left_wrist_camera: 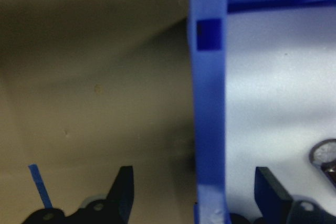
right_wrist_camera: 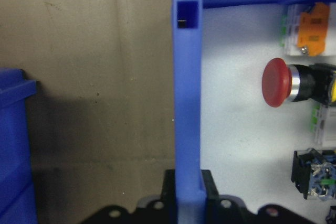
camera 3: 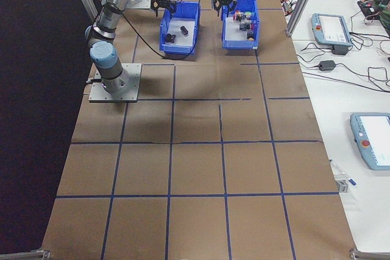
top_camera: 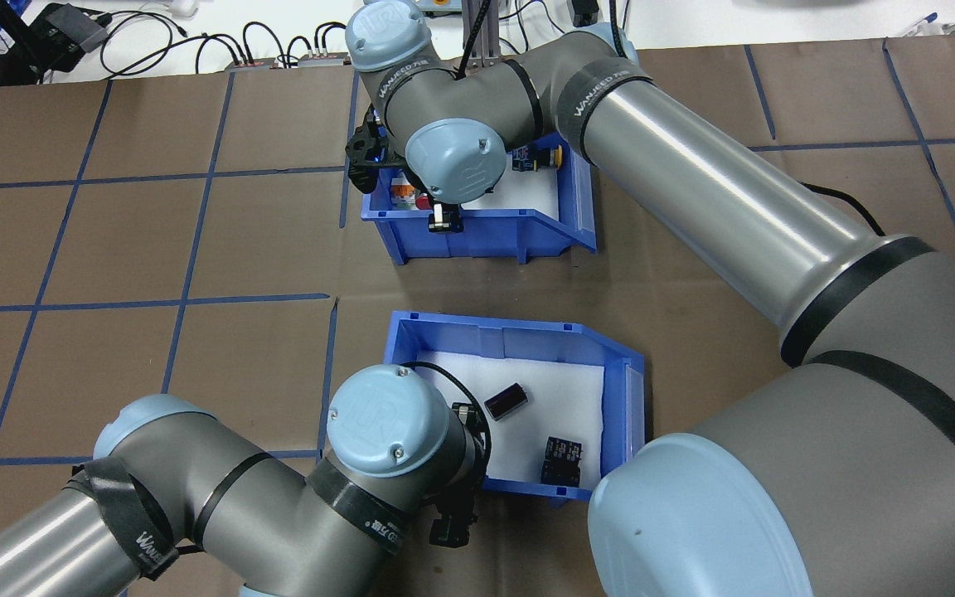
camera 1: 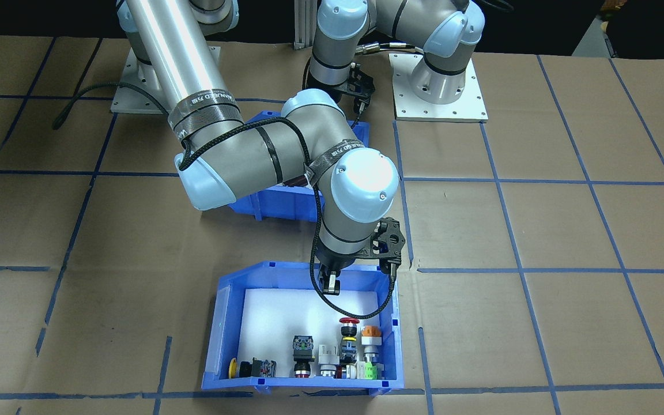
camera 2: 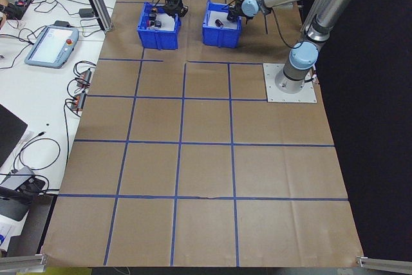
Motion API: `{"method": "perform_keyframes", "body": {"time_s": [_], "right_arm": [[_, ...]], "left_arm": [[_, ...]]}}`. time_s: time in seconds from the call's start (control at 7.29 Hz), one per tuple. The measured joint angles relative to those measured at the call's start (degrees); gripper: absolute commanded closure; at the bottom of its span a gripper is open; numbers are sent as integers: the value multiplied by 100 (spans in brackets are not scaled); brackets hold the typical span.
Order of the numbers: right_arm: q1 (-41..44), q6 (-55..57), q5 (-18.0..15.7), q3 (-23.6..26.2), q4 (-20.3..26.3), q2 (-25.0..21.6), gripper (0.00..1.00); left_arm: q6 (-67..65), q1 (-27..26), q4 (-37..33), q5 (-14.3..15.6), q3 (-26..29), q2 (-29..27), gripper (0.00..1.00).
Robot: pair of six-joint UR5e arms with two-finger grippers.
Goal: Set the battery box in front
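The battery box (top_camera: 519,333) is a blue bin with a white liner, holding a dark cylinder (top_camera: 506,400) and a black block (top_camera: 562,458). It sits on the robot's side of the table. In the front-facing view the right arm hides most of the battery box (camera 1: 286,204). My left gripper (left_wrist_camera: 195,179) is open, one finger (left_wrist_camera: 123,187) outside the box's left wall (left_wrist_camera: 210,103) and the other inside. My right gripper (right_wrist_camera: 188,179) is shut on the robot-side wall of the button bin (top_camera: 486,225), which sits farther out. The right gripper (camera 1: 329,282) also shows at that wall from the front.
The button bin (camera 1: 217,334) holds several coloured push buttons and switches, among them a red mushroom button (right_wrist_camera: 277,82). Brown paper with a blue tape grid (camera 2: 182,146) covers the table. Both arm bases (camera 1: 441,86) stand at the robot's edge. Tablets and cables (camera 3: 332,28) lie on a side bench.
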Motion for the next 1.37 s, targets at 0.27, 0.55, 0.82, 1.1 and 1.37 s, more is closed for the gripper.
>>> {"method": "perform_keyframes", "body": {"time_s": [0.27, 0.55, 0.82, 1.1, 1.37], "right_arm": [[-77, -55, -23, 44, 18, -202, 91], [-340, -114, -320, 108, 109, -394, 92], [-810, -376, -677, 326, 118, -502, 92], [-1440, -1026, -748, 784, 8, -784, 92], [-2115, -1985, -751, 1263, -172, -1229, 92]], "left_arm": [[21, 3, 64, -145, -13, -12, 100], [37, 59, 4, 95, 112, 146, 100], [329, 450, -500, 463, 444, 350, 100], [1235, 1369, -1156, 494, 866, 355, 100], [1877, 2063, -1300, 468, 1293, 109, 100]]}}
